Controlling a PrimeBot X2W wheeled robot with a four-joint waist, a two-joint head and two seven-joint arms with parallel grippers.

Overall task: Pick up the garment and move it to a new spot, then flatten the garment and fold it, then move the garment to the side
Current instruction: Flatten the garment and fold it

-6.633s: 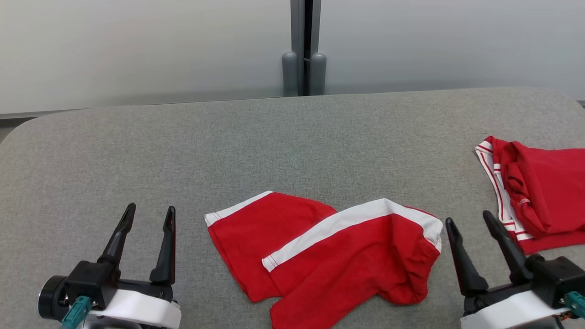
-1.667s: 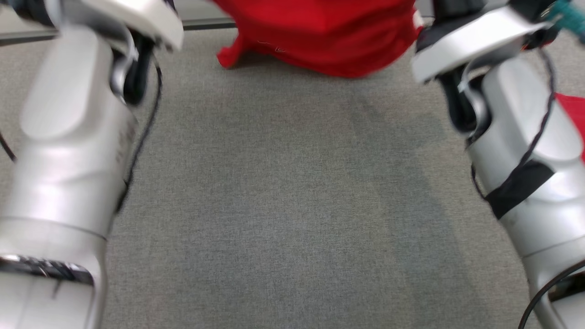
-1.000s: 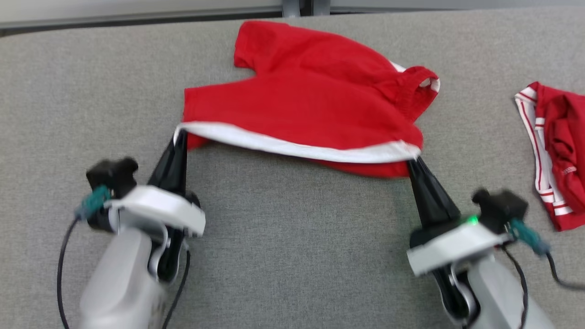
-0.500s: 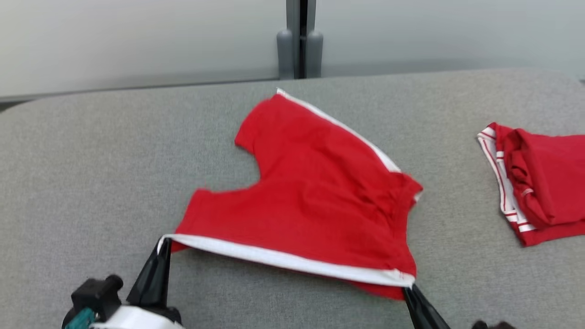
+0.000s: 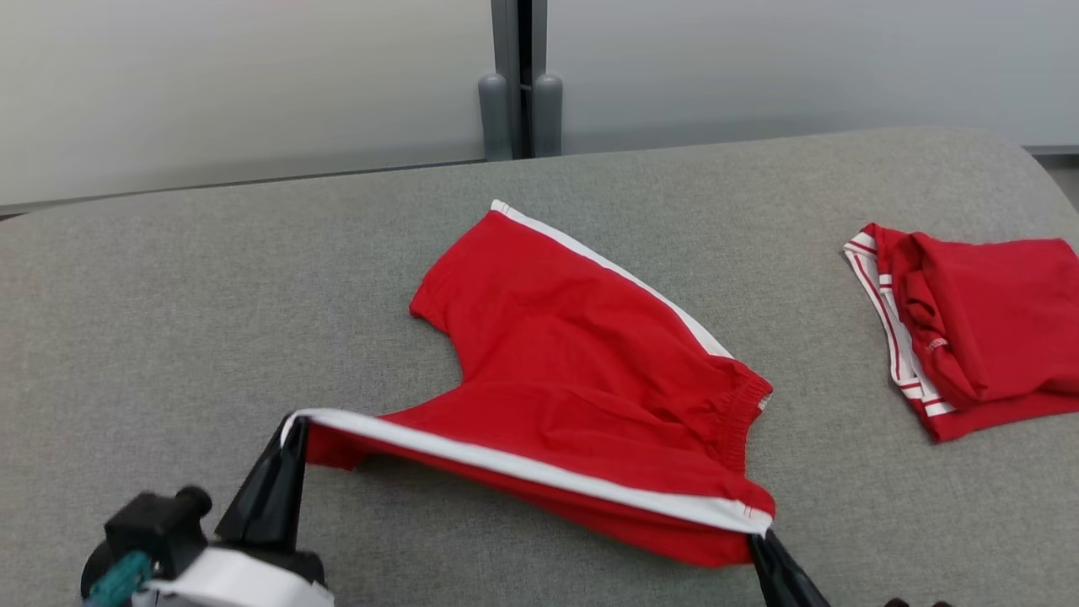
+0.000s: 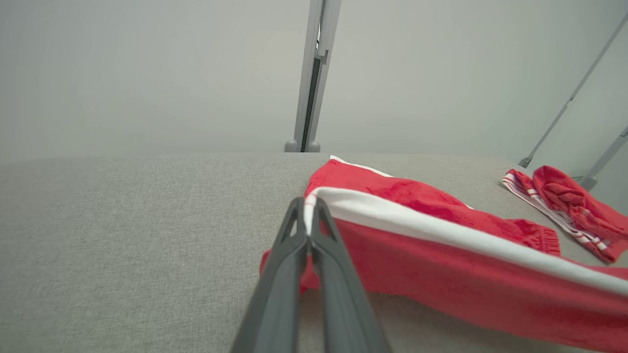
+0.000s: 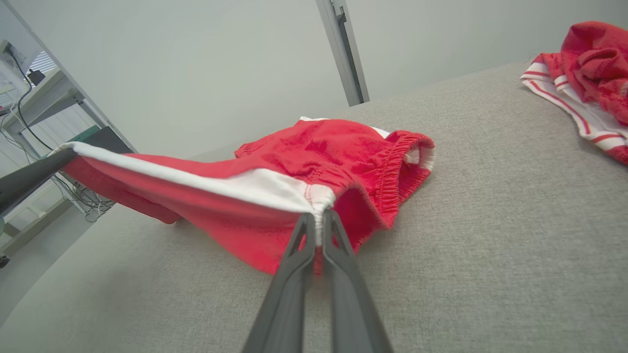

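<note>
Spread out since before, shorts (image 5: 573, 371) clamped by left tool (image 5: 291, 424) and right tool (image 5: 760, 541); folded clothing (image 5: 969, 329) lies apart.

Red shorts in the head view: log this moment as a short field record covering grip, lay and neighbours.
garment: red shorts, white side stripes
left gripper: shut on leg-hem end of near stripe
right gripper: shut on waistband end
lay: near edge lifted taut, far leg on grey table
neighbour: crumpled red garment, apart, robot's right
</note>
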